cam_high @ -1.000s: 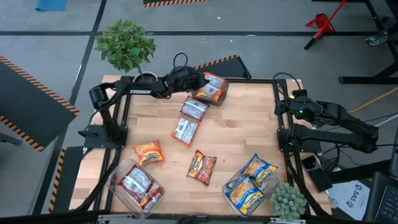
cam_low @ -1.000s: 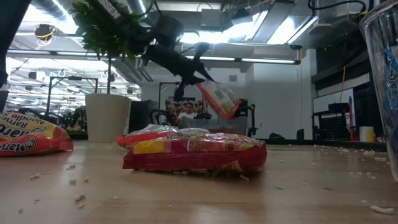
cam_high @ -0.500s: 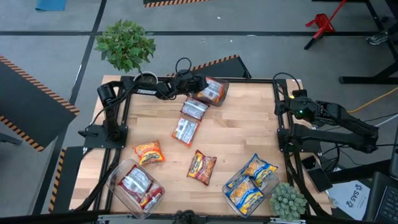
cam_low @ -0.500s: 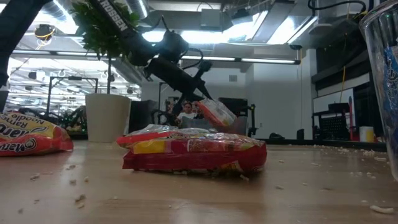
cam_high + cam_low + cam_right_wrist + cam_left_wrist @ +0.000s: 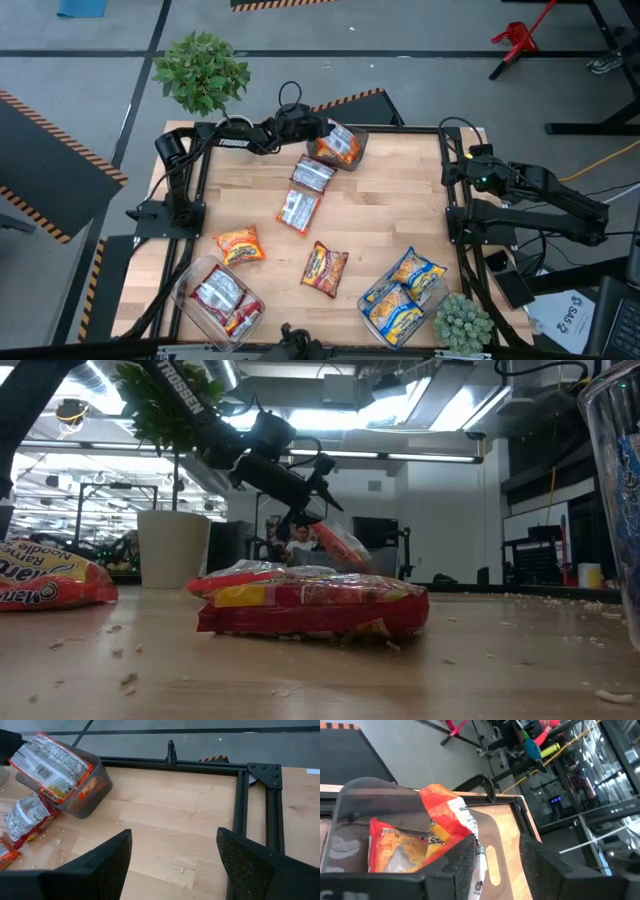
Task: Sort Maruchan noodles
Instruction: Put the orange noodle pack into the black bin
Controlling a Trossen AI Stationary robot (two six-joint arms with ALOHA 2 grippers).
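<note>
An orange Maruchan noodles packet [image 5: 340, 146] lies tilted in the clear bin [image 5: 95, 790] at the table's far middle, its upper end sticking above the rim. It lies on another orange packet [image 5: 400, 850] in the bin. My left gripper [image 5: 497, 845] stands open just left of it, over the bin's edge. Two silver-and-red packets [image 5: 313, 175] [image 5: 298, 210] and two orange packets [image 5: 238, 243] [image 5: 325, 268] lie flat on the table. My right gripper [image 5: 172, 860] is open at the right edge with nothing between its fingers. My left gripper is open. The orange packet's raised end [image 5: 455, 815] shows right beside one finger [image 5: 465, 855]. I cannot tell whether that finger touches it.
A clear bin [image 5: 190, 300] at the near left holds silver-and-red packets. Another bin [image 5: 435, 295] at the near right holds blue-and-yellow packets, with one packet [image 5: 415, 268] at its rim. A potted plant [image 5: 200, 70] stands at the far left corner, a small one [image 5: 462, 322] at the near right.
My left gripper has carried the orange packet down toward the far bin. The packet has sunk from hanging high at the fingertips to lying tilted on the bin, a little below the fingers.
</note>
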